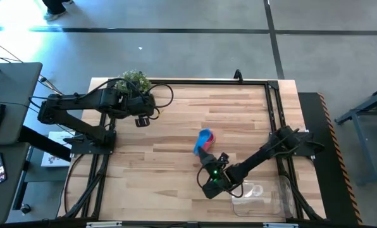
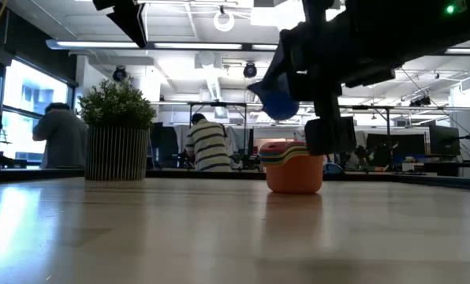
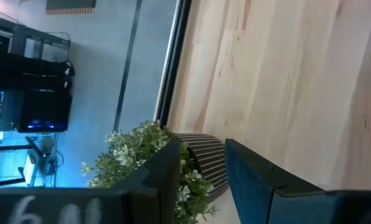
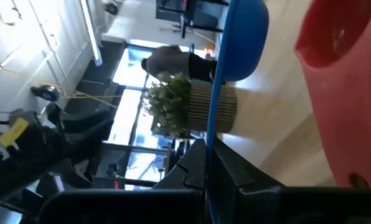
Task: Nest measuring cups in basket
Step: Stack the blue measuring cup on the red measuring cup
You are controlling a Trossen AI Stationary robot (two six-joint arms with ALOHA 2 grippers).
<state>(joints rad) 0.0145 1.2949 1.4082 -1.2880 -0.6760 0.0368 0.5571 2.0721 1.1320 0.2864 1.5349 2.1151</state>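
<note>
Pinched edge-on in the right gripper, closest to that wrist camera, is the flat handle of a small blue plastic measuring cup, which the gripper carries clear of the pale wooden bench. From overhead the cup hangs near mid-bench, with the gripper at about five o'clock from it. Touching or just past the blue cup sits a nested stack of plastic measuring cups, an orange-red one outermost with pink, yellow and green rims showing inside; how many it holds I cannot tell. A clear rectangular plastic basket lies at the bench's five o'clock corner, well apart from the stack, and looks empty of cups.

Over at ten o'clock, the left gripper waits by a potted green plant in a ribbed pot, fingers apart and holding nothing.

My reading: nesting is well along, the blue cup is mid-placement, and the whole set has yet to reach the basket.
</note>
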